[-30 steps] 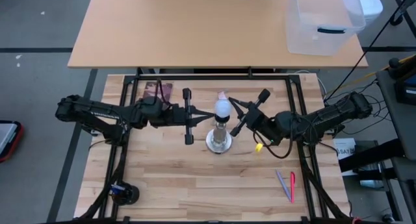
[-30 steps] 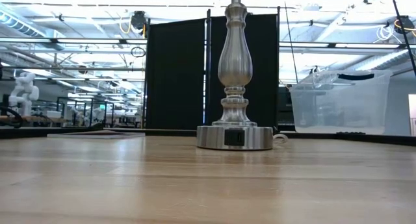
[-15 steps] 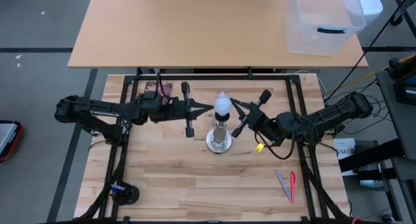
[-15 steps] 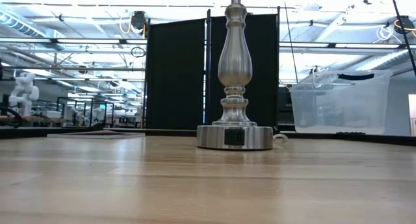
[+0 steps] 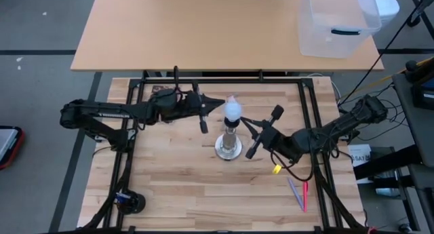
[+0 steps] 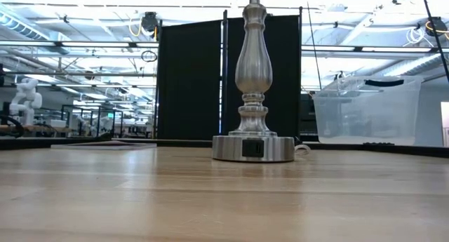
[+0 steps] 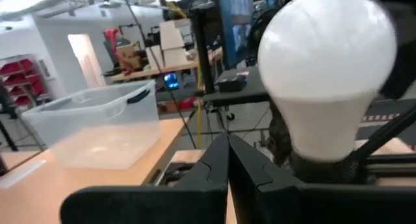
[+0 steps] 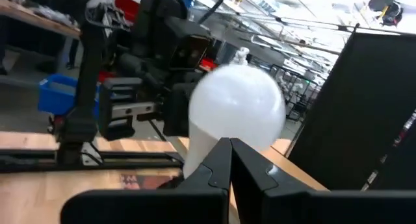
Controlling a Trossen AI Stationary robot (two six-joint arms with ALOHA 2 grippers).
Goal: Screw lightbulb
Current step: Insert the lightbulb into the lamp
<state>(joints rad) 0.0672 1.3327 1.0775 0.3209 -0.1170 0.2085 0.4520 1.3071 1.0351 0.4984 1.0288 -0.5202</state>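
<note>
Flanking the one lightbulb (image 5: pixel 232 111), our two hands sit close to it without touching. Our left hand (image 5: pixel 201 113) has its fingers closed together, just beside the globe. Our right hand (image 5: pixel 263 131) is also closed, near the lamp stand (image 5: pixel 229 145). The bulb sits upright in the socket atop that single silvery stand, at the middle of the wooden table (image 5: pixel 176 180). Two pens (image 5: pixel 299 193) lie close together, toward the table's right edge, and one clear plastic bin (image 5: pixel 339 20) rests on the far table.
</note>
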